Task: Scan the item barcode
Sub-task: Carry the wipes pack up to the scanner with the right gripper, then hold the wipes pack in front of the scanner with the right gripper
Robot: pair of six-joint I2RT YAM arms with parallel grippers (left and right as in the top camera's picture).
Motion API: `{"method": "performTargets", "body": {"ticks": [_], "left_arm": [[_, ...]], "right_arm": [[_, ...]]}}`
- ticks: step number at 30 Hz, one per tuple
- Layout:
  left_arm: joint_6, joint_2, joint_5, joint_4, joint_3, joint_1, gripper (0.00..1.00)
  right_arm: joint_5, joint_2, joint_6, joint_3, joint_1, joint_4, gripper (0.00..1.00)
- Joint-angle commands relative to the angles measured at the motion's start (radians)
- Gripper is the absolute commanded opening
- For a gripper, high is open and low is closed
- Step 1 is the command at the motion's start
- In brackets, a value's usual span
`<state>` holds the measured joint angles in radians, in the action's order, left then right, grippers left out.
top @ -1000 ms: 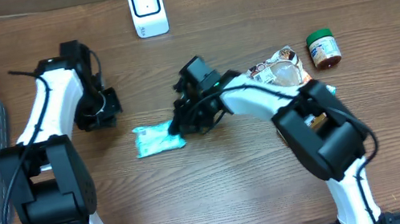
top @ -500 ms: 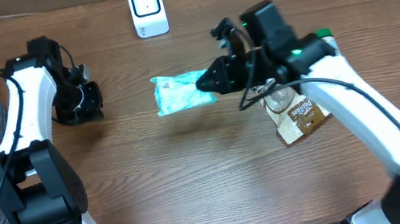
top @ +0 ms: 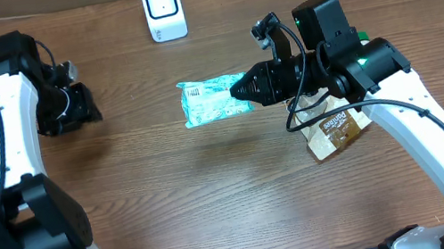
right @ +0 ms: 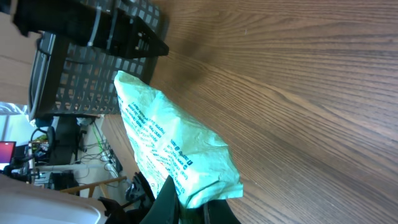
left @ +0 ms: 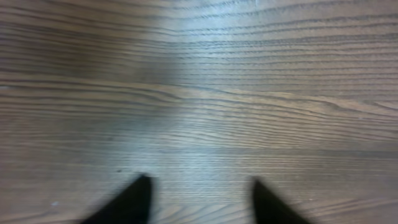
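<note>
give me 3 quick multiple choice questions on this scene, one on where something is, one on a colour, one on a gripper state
1. Where does the white scanner stand in the overhead view?
A) near the top edge
B) near the bottom edge
C) at the far right

2. What colour is the packet in the right gripper?
A) brown
B) red
C) light green

3. How is the left gripper?
A) shut on the packet
B) open, holding nothing
C) shut and empty

Answers:
1 A, it sits at the top of the view, above the packet.
2 C, the overhead and right wrist views both show green wrapping.
3 B, its fingertips stand apart over bare table.
</note>
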<state>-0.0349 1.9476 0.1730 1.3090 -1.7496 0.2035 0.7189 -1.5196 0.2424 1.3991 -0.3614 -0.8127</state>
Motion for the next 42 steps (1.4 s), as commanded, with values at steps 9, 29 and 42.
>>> {"method": "performTargets", "body": {"ticks": [9, 29, 42], "left_arm": [[-0.011, -0.044, -0.106, -0.009, -0.026, -0.002, 1.00], [-0.011, -0.044, -0.103, -0.016, -0.026, -0.002, 1.00], [-0.011, -0.044, -0.103, -0.016, -0.026, -0.002, 0.99]], "right_arm": [[-0.185, 0.016, 0.045, 0.072, 0.002, 0.024, 0.04], [-1.208, -0.484, -0.722, 0.291, -0.239, 1.025, 0.04], [-1.098, -0.830, -1.244, 0.291, -0.217, 1.548, 0.04]]}}
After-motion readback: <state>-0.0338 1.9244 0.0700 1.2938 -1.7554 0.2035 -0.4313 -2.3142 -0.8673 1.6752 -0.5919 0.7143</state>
